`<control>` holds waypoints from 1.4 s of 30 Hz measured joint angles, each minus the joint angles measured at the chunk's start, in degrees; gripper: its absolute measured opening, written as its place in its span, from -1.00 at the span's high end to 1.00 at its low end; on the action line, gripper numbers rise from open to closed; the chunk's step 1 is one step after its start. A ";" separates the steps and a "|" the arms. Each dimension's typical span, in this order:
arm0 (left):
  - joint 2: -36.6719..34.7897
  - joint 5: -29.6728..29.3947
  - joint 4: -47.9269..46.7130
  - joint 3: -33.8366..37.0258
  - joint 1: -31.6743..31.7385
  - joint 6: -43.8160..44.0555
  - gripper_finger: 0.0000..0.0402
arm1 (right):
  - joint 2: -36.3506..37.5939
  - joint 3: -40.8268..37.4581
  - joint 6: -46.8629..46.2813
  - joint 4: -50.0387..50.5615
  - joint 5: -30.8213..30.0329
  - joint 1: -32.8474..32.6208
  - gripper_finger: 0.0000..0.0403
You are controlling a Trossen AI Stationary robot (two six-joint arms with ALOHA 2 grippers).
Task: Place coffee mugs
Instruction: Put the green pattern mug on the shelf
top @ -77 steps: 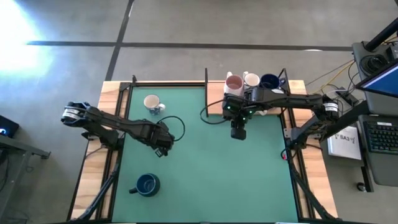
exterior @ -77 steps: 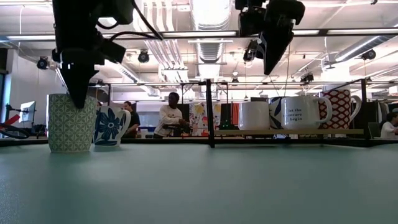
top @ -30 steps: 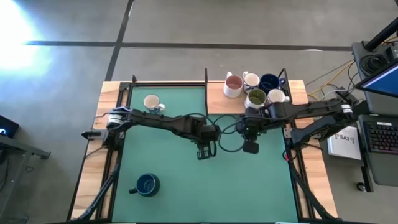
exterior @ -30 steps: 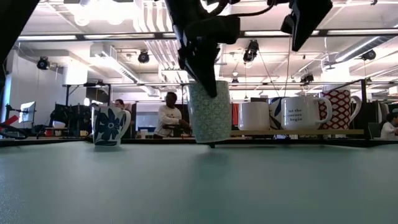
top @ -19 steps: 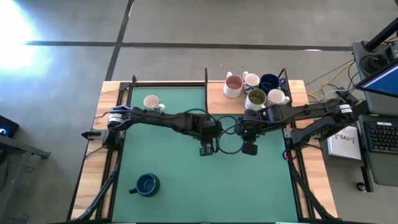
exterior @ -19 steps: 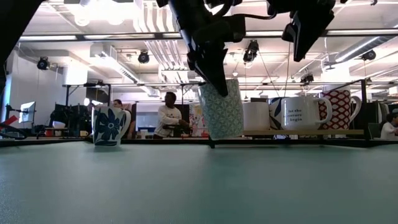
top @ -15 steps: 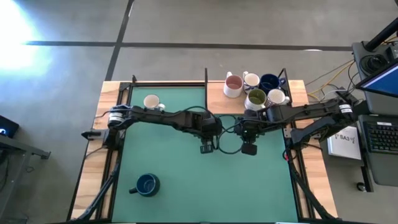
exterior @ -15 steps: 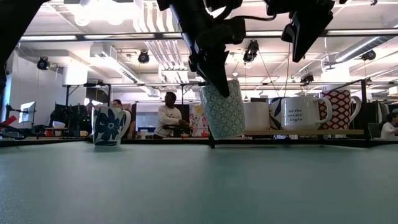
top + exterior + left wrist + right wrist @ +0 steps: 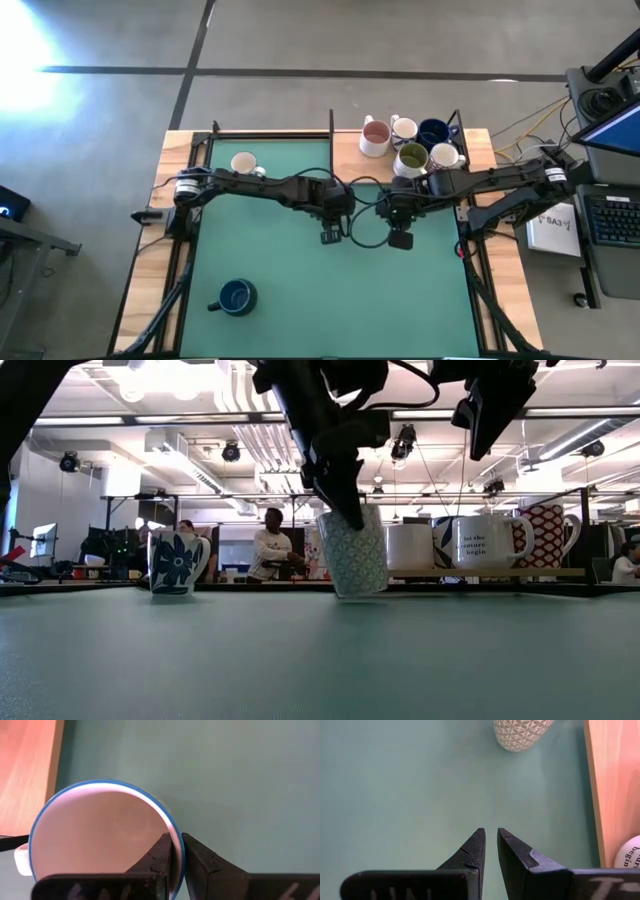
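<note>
**Patterned mug being held at the mat's far middle by the left gripper**

The left arm is being stretched from the table's left edge across the green mat (image 9: 300,290) toward its centre, with the wrist pointing downward. The left gripper (image 9: 175,851) is being kept clamped on the rim of the patterned mug (image 9: 354,553), one finger inside the blue-edged rim and one outside. In the low view the mug is being held tilted, its base at or just above the mat; contact cannot be told. Its inside is being shown pale and bare in the left wrist view.

The right arm is being reached in from the right, and the right gripper (image 9: 489,845) is being held above the mat just beside the left one, its fingers drawn nearly together on nothing.

On the wooden shelf (image 9: 345,150) at the far right, a group of mugs is being kept: a pink mug (image 9: 376,136), a white mug (image 9: 404,129), a dark blue mug (image 9: 433,132), a lettered white mug (image 9: 482,542) with an olive-green inside and a red-patterned mug. A cream mug (image 9: 243,164) is standing at the mat's far left, and a blue mug (image 9: 236,296) near its front left.
</note>
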State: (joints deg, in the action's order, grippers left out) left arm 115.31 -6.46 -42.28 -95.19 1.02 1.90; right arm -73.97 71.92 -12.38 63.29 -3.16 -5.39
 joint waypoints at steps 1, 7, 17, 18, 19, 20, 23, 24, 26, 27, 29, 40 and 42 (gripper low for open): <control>0.00 0.04 0.00 0.18 0.00 -0.59 0.91 | 0.00 0.00 0.03 -0.21 0.00 0.00 0.81; -0.14 -0.02 0.33 0.52 0.02 -0.91 0.77 | 0.00 0.00 0.49 -0.97 0.02 0.00 0.81; -0.82 -0.02 -0.22 0.52 -0.37 0.31 0.44 | -0.02 -0.36 3.53 -2.86 -0.02 0.00 0.81; -1.27 -0.06 -0.22 0.52 -0.66 0.33 0.43 | -0.02 -0.58 4.52 -3.99 -0.03 0.00 0.81; -1.92 -0.05 -0.34 0.52 -0.94 0.34 0.42 | -0.02 -0.88 5.45 -5.15 -0.04 0.01 0.81; -2.52 -0.04 -0.58 0.52 -1.29 0.33 0.42 | -0.02 -1.23 6.18 -6.46 -0.12 0.02 0.81; -4.83 0.01 -2.38 0.52 -2.06 0.46 0.42 | -0.02 -2.38 8.17 -10.92 -1.49 0.12 0.81; -5.63 0.00 -3.38 0.52 -2.24 0.75 0.42 | -0.02 -2.80 9.08 -12.13 -1.63 0.17 0.81; -7.26 -0.35 -5.67 0.54 -2.87 1.99 0.42 | -0.02 -3.53 10.52 -13.94 -1.54 0.28 0.81; -8.02 -0.81 -6.36 0.56 -3.22 2.57 0.42 | -0.04 -3.98 11.02 -14.47 -1.40 0.28 0.81; -9.53 -1.93 -7.83 0.88 -4.32 3.87 0.42 | -0.09 -4.73 12.22 -15.90 -1.38 0.28 0.80; -22.15 -13.49 -9.05 16.08 -13.00 21.40 0.42 | -0.14 -10.09 18.12 -28.07 -1.43 0.53 0.88; -24.68 -15.52 -7.52 20.11 -14.57 25.32 0.42 | -0.69 -10.40 19.46 -30.36 -1.40 0.52 0.88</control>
State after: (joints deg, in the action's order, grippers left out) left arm 90.62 -21.97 -49.80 -75.07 -13.56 27.22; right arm -74.67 61.52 7.08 32.92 -4.56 -4.86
